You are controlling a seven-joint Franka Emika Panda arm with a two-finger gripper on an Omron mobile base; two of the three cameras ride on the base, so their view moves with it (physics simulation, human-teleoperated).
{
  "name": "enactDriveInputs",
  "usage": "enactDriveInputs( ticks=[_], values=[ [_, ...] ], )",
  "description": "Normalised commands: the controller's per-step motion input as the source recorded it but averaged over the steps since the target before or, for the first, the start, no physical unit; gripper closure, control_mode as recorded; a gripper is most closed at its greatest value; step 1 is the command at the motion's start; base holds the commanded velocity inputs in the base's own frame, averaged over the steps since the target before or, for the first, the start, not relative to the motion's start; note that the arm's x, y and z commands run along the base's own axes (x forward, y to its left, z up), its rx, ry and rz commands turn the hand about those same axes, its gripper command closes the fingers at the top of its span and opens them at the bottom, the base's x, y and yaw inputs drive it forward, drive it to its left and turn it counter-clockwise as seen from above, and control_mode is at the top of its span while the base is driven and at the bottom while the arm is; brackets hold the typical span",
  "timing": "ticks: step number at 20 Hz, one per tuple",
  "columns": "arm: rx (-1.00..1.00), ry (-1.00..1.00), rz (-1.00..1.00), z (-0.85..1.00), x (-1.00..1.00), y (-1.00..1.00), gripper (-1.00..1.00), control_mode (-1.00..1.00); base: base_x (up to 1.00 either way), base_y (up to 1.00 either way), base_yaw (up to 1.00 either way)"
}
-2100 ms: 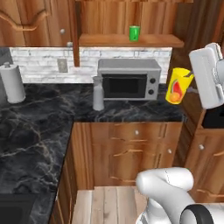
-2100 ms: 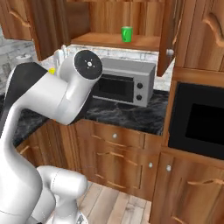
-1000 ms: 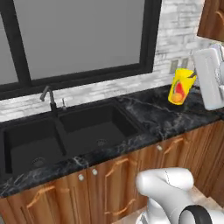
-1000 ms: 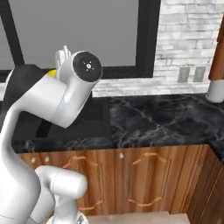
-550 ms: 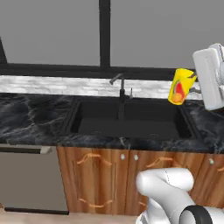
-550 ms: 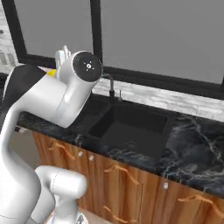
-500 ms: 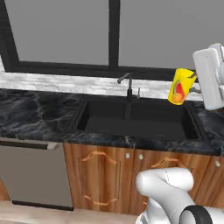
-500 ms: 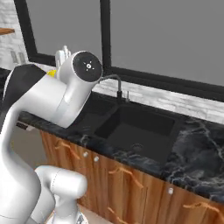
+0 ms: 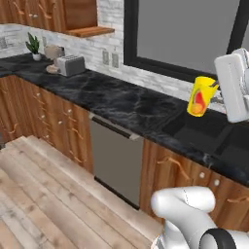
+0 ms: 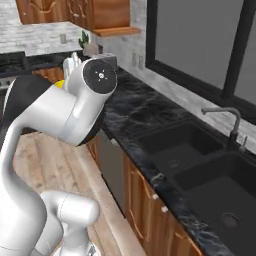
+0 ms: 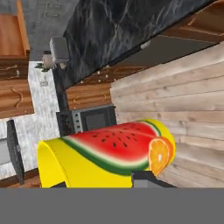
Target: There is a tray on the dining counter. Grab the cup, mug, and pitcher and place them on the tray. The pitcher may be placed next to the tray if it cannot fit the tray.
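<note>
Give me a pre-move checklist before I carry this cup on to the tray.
1. Cup in gripper: ok, shut on it, in the air.
2. Cup upright: ok in the left base view.
3. Contents or spill: cannot tell.
4. Cup above the counter, nothing touching it: ok.
5. Floor beside the cabinets free of obstacles: ok.
6. Toaster and plant far from the cup: ok.

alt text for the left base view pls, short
A white robot arm holds a yellow cup with a red fruit print in its gripper, up in the air above a black marble kitchen counter. A toaster and a small potted plant sit at the counter's far left end, left of a dark window.
</note>
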Motion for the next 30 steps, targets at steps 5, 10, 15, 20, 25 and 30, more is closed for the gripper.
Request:
enactDriveInputs(
  ticks=[5,10,15,20,25,30],
  values=[
    [0.0,0.0,0.0,0.0,0.0,0.0,1.0,1.0,0.0,0.0,0.89],
    [0.0,0.0,0.0,0.0,0.0,0.0,1.0,1.0,0.0,0.0,0.87],
    [0.0,0.0,0.0,0.0,0.0,0.0,1.0,1.0,0.05,0.0,0.85],
    [0.0,0.0,0.0,0.0,0.0,0.0,1.0,1.0,0.21,0.11,0.73],
    [0.0,0.0,0.0,0.0,0.0,0.0,1.0,1.0,0.58,0.72,0.44],
    [0.0,0.0,0.0,0.0,0.0,0.0,1.0,1.0,0.72,1.0,0.04]
  ],
)
